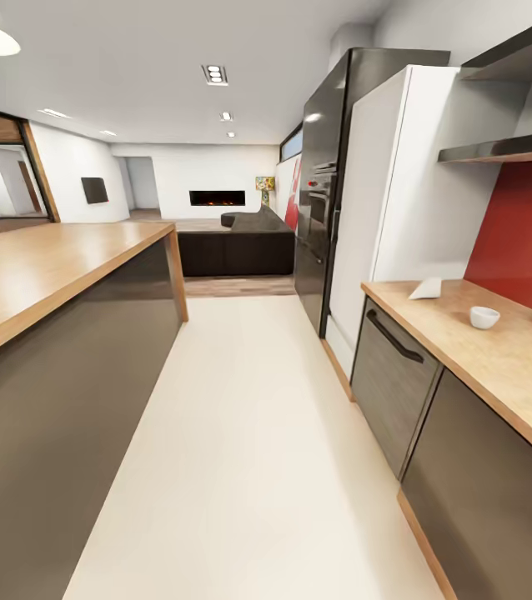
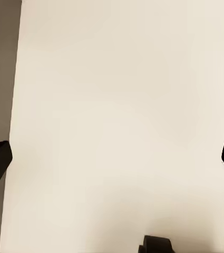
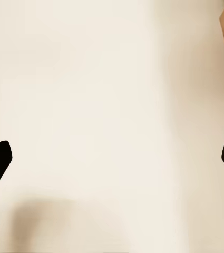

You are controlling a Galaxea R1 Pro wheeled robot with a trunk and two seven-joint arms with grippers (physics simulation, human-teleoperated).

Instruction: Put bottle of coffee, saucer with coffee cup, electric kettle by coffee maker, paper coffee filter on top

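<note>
Coffee cup [image 1: 484, 317] upright (on countertop [image 1: 499, 358])

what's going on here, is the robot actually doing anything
Nothing is being handled right now. The robot is in the kitchen aisle between the island bar and the kitchen countertop. A small white coffee cup and a white folded paper sit on that countertop. Both wrist cameras look down at the pale floor, and the left gripper and right gripper are open and empty.
</note>
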